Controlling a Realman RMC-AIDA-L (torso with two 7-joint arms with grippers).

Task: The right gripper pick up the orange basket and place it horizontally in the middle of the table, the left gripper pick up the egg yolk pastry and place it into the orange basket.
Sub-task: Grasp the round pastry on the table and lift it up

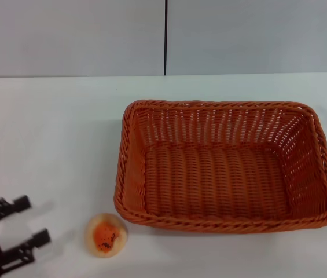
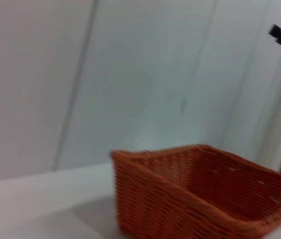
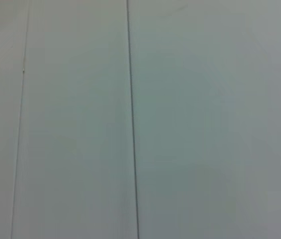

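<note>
Left gripper [image 1: 35,227] open, near corner of table [image 1: 47,133], just beside pastry [image 1: 105,234]. Pastry outside, near basket [image 1: 224,168] front rim. Risk: round pastry rolling aside under off-centre closure. Right gripper out of head view.

No text, label, brand, number or sign can be read on anything shown in these views.

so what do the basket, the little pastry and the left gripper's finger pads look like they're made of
The orange basket looks woven, wicker or plastic rattan: open-weave sloped sides, braided rim, slight sheen. The egg yolk pastry reads as baked dough, matte pale beige around an orange centre with dark specks. The left gripper has a black frame, likely hard plastic or metal; its pads look black and opaque, perhaps rubber or plastic. The basket and pastry sit on the white table.
</note>
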